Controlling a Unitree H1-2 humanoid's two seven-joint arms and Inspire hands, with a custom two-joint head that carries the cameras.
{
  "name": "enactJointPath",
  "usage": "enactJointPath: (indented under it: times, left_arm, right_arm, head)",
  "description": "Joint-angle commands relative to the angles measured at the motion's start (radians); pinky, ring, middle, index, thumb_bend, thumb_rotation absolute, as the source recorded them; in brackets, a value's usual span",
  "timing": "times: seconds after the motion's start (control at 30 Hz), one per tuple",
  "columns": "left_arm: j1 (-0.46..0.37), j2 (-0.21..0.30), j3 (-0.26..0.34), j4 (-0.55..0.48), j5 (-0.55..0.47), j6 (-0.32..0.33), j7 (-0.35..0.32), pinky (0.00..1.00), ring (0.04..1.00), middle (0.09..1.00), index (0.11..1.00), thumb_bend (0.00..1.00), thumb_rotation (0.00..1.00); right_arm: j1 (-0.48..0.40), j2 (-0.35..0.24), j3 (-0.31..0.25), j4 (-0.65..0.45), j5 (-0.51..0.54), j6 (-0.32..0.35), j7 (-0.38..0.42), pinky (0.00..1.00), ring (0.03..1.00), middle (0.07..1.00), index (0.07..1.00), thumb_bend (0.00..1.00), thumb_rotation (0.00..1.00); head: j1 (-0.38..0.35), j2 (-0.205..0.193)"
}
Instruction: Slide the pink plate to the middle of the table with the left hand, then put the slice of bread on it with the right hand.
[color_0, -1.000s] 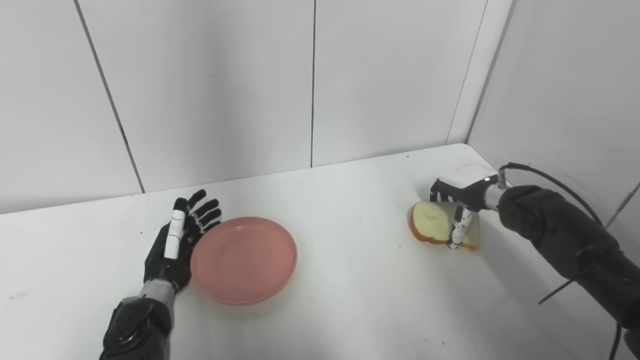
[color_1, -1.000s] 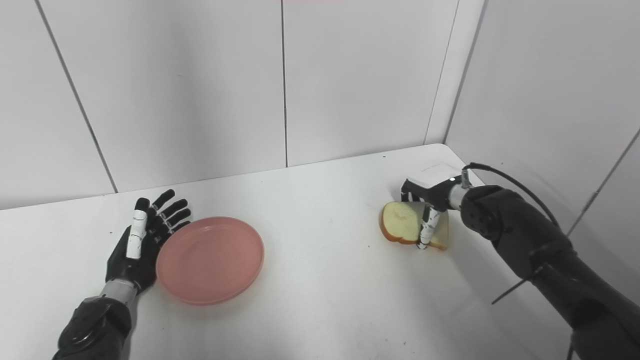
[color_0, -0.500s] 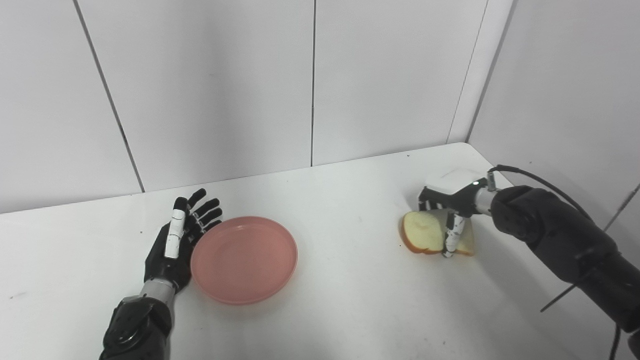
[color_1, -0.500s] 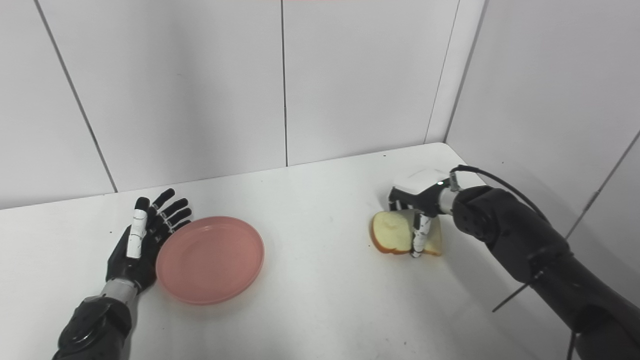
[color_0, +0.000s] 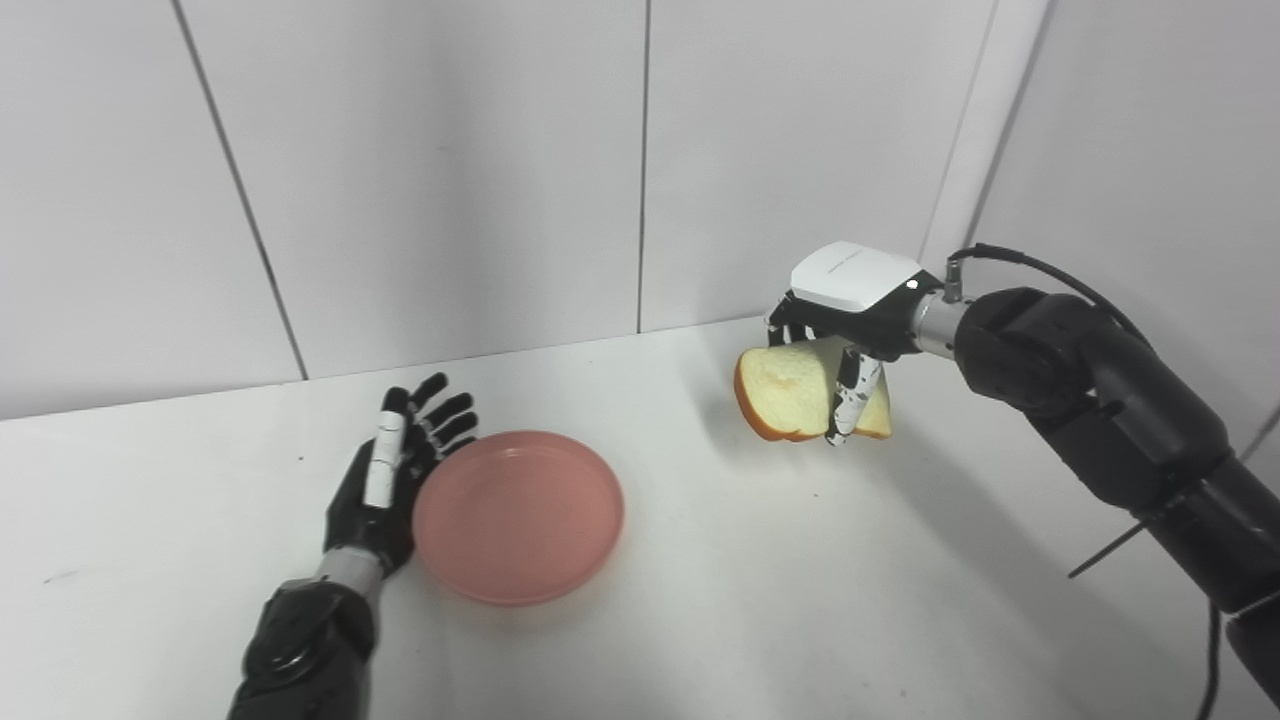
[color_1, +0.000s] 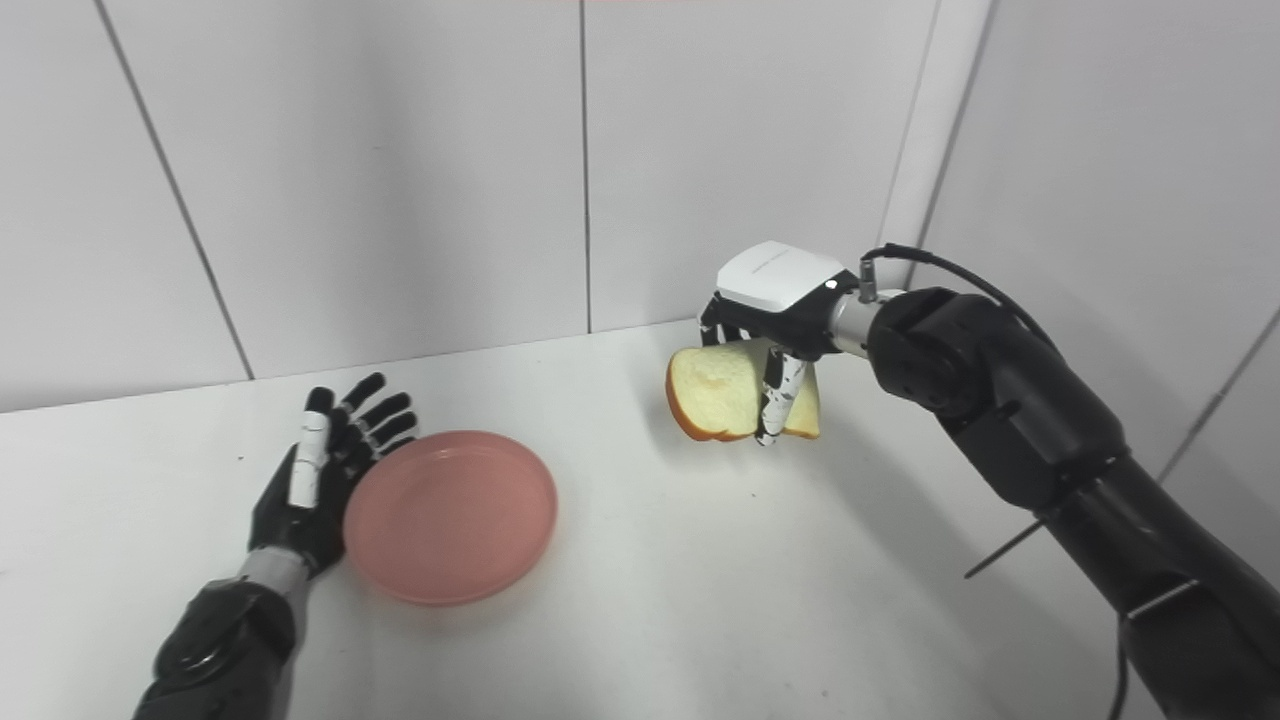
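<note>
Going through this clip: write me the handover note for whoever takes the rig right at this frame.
Left hand: open, fingers spread, resting on the table beside the left rim of the pink plate; whether it touches the rim is unclear.
Right hand: shut on the slice of bread, held in the air above the table, to the right of the plate.
Plate: flat on the table, left of centre, nothing on it.
Done: bread picked up.
Left: carry the bread over the plate, lower it and release. Judge whether the plate sits central enough; it looks short of the middle.
</note>
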Motion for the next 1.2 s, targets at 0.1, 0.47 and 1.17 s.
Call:
enactJointPath:
  times: [0.1, 0.47, 1.17]
  left_arm:
    - [0.031, -0.027, -0.009, 0.102, 0.023, 0.042, 0.037, 0.81, 0.833, 0.810, 0.857, 0.94, 0.84]
    - [-0.020, -0.071, -0.013, 0.216, 0.041, -0.036, 0.080, 0.80, 0.838, 0.795, 0.852, 0.93, 0.85]
    - [-0.030, -0.082, 0.017, 0.260, 0.034, -0.074, 0.084, 0.80, 0.838, 0.803, 0.838, 0.93, 0.86]
  right_arm:
    - [-0.076, 0.070, 0.004, -0.035, 0.028, -0.024, 0.001, 0.36, 0.431, 0.494, 0.489, 0.52, 0.15]
    - [-0.121, 0.281, 0.037, 0.006, 0.026, 0.008, -0.023, 0.40, 0.460, 0.519, 0.491, 0.52, 0.16]
    - [-0.196, 0.430, 0.128, 0.236, -0.041, -0.030, -0.079, 0.35, 0.414, 0.479, 0.487, 0.52, 0.15]
  head:
    - [0.057, -0.005]
    - [0.168, -0.017]
    - [0.213, -0.023]
